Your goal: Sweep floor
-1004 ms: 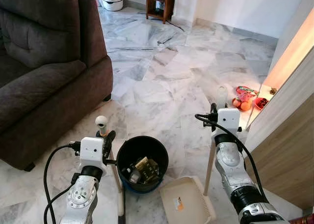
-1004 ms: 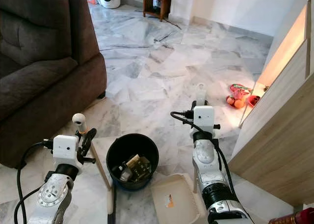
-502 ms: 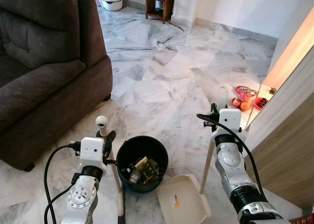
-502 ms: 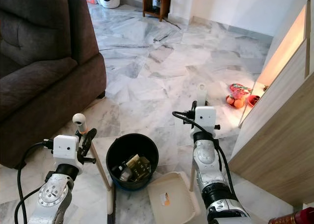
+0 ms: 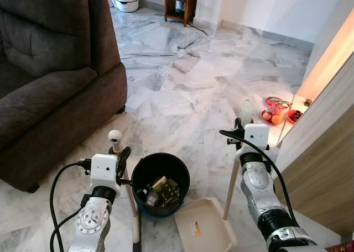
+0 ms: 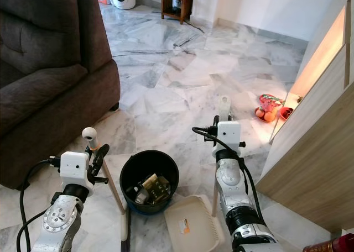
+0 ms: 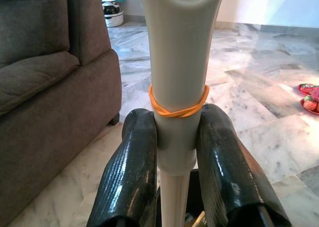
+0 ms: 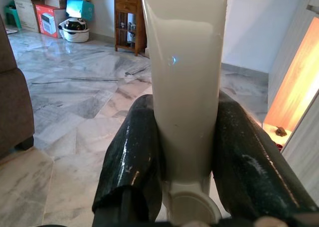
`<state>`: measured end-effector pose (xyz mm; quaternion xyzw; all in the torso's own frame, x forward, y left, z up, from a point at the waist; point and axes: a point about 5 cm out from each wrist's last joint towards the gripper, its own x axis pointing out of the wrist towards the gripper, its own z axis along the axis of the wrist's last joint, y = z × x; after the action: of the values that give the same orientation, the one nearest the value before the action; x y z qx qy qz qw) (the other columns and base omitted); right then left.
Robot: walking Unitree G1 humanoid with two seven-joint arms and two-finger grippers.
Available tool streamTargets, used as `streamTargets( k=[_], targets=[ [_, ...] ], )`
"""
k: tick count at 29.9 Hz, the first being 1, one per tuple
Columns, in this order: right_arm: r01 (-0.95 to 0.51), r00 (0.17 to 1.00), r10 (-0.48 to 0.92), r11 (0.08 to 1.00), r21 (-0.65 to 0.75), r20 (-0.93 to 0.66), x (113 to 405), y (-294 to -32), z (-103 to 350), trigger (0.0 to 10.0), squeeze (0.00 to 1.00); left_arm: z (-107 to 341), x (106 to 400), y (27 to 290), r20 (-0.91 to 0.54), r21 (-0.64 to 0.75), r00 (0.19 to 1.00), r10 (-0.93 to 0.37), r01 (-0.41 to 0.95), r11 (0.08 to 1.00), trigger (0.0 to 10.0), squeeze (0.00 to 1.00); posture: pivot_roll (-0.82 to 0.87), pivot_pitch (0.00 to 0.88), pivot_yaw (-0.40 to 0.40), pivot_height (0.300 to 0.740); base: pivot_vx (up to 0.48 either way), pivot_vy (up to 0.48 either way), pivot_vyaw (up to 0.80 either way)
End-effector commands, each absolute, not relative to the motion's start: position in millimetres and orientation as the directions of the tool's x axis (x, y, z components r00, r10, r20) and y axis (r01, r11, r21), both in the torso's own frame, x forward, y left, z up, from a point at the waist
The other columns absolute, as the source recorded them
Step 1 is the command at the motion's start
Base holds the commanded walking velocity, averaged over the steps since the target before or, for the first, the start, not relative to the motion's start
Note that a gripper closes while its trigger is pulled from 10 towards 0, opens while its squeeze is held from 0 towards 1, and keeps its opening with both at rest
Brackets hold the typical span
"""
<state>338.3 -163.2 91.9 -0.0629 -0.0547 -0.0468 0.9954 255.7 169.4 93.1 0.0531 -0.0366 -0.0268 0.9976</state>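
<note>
Right gripper (image 8: pixel 184 152) clamped on dustpan handle (image 6: pixel 223 109), pan (image 5: pixel 203 231) flat on floor just beside black bin (image 5: pixel 160 183). Left gripper (image 7: pixel 179 152) squeezing broom handle (image 7: pixel 178 87). Pan looks empty; next probably move on with broom and pan, keeping pan low.

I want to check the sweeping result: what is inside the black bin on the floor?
The black bin holds mixed rubbish: yellowish crumpled packaging and a small grey piece. What lies under this rubbish is covered, and the near wall hides part of the bottom.
</note>
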Motion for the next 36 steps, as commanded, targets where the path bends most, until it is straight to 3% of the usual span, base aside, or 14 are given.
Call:
streamTargets(
  k=[1, 9, 36],
  targets=[
    [0.097, 0.985, -0.081, 0.99, -0.106, 0.151, 342.7, -161.5, 100.7, 10.0, 0.0, 97.9, 258.1, 169.1, 0.1, 0.099, 0.993, -0.062, 0.052, 0.994, 10.0, 0.0, 0.13, 0.077, -0.043, 0.74, 0.0, 0.0, 0.0],
    [0.083, 0.988, -0.068, 0.991, -0.101, 0.14, 340.7, -158.8, 96.4, 10.0, 0.0, 96.8, 257.1, 169.7, 0.099, 0.101, 0.993, -0.06, 0.05, 0.994, 10.0, 0.0, 0.13, 0.067, -0.04, 0.74, 0.0, 0.0, 0.0],
    [0.061, 0.991, -0.048, 0.992, -0.106, 0.123, 340.6, -155.6, 93.3, 10.0, 0.0, 100.1, 258.5, 169.5, 0.11, 0.105, 0.992, -0.064, 0.053, 0.993, 10.0, 0.0, 0.14, 0.085, -0.04, 0.74, -0.286, 0.0, 0.0]
  ],
)
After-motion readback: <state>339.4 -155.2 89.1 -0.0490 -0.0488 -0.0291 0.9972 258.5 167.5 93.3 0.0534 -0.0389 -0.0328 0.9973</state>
